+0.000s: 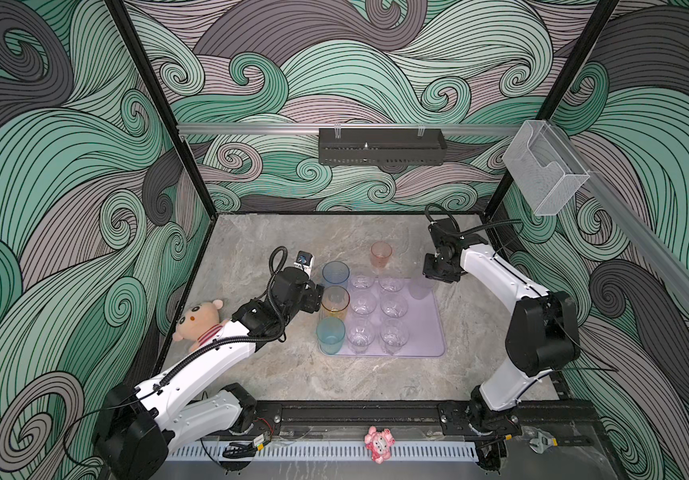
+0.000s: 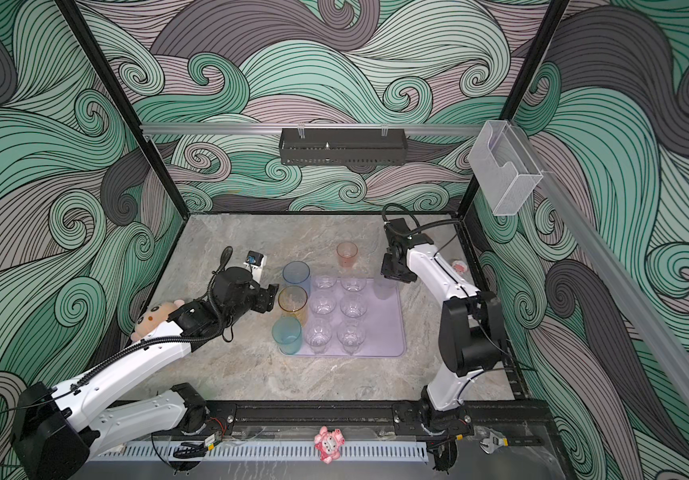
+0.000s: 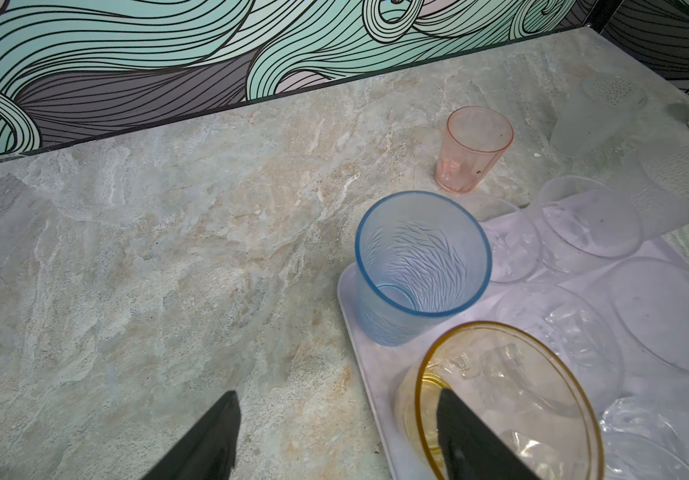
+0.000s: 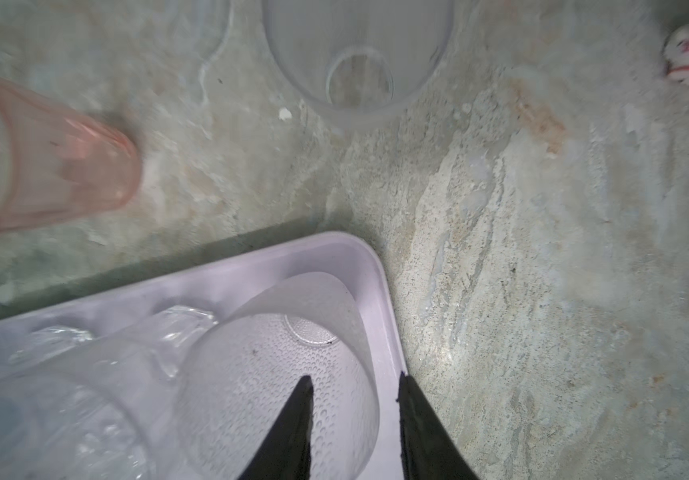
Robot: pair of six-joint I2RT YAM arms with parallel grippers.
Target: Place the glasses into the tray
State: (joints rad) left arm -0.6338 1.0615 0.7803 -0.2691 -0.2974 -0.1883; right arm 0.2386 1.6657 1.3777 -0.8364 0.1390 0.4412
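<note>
On a grey marbled tabletop [image 1: 292, 382], inside a booth whose walls were covered in swirling green and grey waves, a pale lilac tray [image 1: 432, 332] lay between two white robot arms. Along the tray's left edge stood three tall tumblers in a row: a blue glass [image 1: 335, 273] farthest from the arms' bases, an amber glass [image 1: 335, 301] in the middle and a teal glass [image 1: 330, 334] nearest. Beside them, six small clear glasses [image 1: 362, 306] stood upright in two columns of three. A frosted glass [image 1: 420, 289] stood in the tray's far right corner. A short pink glass [image 1: 381, 254] stood upright on the tabletop just beyond the tray's far edge. A second frosted glass [image 4: 359, 62] also stood on the tabletop, beyond that corner and outside the tray.

The left pincer [image 3: 336, 392] hung just beside the amber glass. Its jaws were spread wide with only bare tabletop between them, gripping nothing, and one jaw showed in front of the amber glass's rim. The right pincer [image 4: 355, 376] hovered over the frosted glass in the corner with its jaws partly parted. One jaw was inside the glass and one outside, with a gap on each side of the wall, so nothing was clamped. A plush bear [image 1: 199, 322] lay beside the left arm.
</note>
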